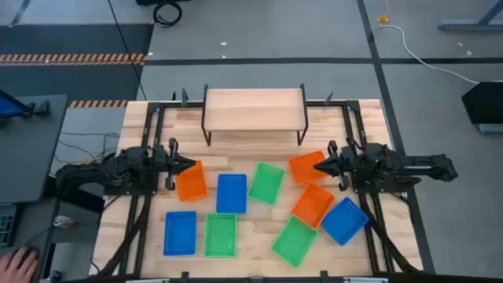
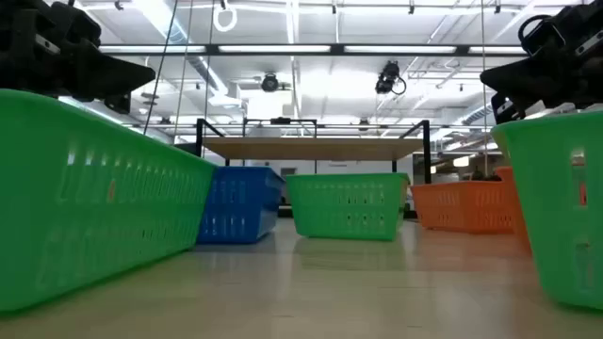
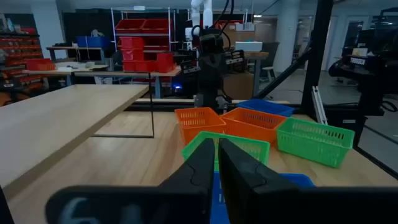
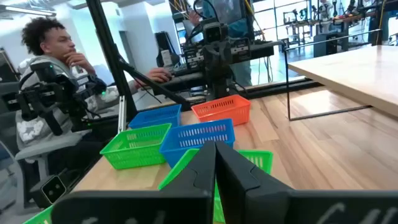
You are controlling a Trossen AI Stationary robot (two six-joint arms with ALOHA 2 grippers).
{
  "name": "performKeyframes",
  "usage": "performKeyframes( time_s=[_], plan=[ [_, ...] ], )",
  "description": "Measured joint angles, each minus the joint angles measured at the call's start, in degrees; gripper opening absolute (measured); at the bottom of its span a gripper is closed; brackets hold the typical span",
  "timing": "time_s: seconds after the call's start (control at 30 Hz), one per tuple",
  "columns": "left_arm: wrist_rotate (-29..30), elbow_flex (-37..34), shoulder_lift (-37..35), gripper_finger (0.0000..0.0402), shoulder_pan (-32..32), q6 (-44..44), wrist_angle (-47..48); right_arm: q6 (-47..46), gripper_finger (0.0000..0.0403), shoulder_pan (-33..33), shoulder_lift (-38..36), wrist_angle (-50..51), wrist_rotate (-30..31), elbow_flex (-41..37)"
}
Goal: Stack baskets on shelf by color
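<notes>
So far we see nothing on the shelf (image 1: 253, 108); all nine baskets (image 1: 231, 193) lie on the table, apparently unstacked. Left gripper (image 1: 189, 165) and right gripper (image 1: 318, 166) hover clenched, empty.

We look down on a grey floor (image 1: 259, 31) crossed by dark lines, a white cable (image 1: 424, 51) trailing over it. Beyond the bench (image 1: 369, 118) we see red bin racks (image 3: 142, 40) in a dim hall, bright ceiling lights (image 2: 311, 14), and a seated person (image 4: 53, 74) resting chin on hand.
</notes>
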State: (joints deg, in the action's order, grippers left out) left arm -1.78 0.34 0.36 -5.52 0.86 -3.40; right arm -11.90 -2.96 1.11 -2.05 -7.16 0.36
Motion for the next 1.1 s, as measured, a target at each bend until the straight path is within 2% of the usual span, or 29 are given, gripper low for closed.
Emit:
performKeyframes(
  time_s=[1.1],
  plan=[
    [0.0, 0.0, 0.0, 0.0028, 0.0, 0.0, 0.0, 0.0, 0.0018, 0.0, 0.0, 0.0, 0.0, 0.0]
  ],
)
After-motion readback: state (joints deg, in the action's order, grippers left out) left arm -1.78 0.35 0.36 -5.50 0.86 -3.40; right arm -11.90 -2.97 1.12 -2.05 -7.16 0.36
